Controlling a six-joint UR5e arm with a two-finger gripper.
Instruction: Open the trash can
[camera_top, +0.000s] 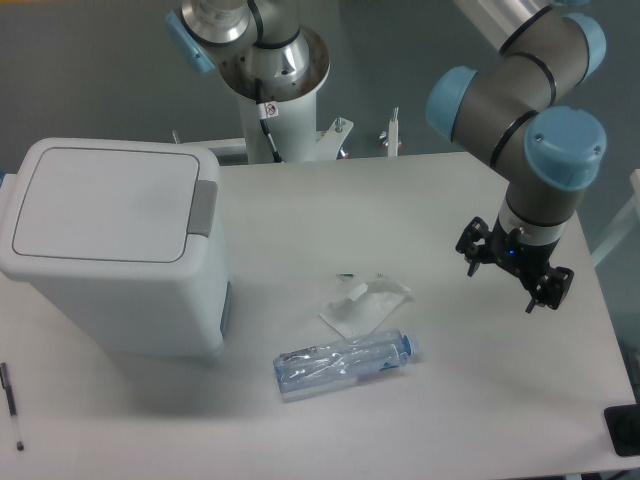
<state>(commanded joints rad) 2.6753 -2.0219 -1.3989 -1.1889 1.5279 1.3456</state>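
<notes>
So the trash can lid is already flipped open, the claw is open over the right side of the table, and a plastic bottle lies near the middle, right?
Not quite: the camera view shows the trash can with its lid shut flat. The rest holds: the claw is open over the right side of the table, and the plastic bottle lies near the middle.

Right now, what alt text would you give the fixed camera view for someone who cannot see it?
A large white trash can stands closed at the table's left, while the robot's open claw hovers far off at the right. Between them lie a clear plastic bottle and a crumpled wrapper; a pen lies at the left edge.
</notes>
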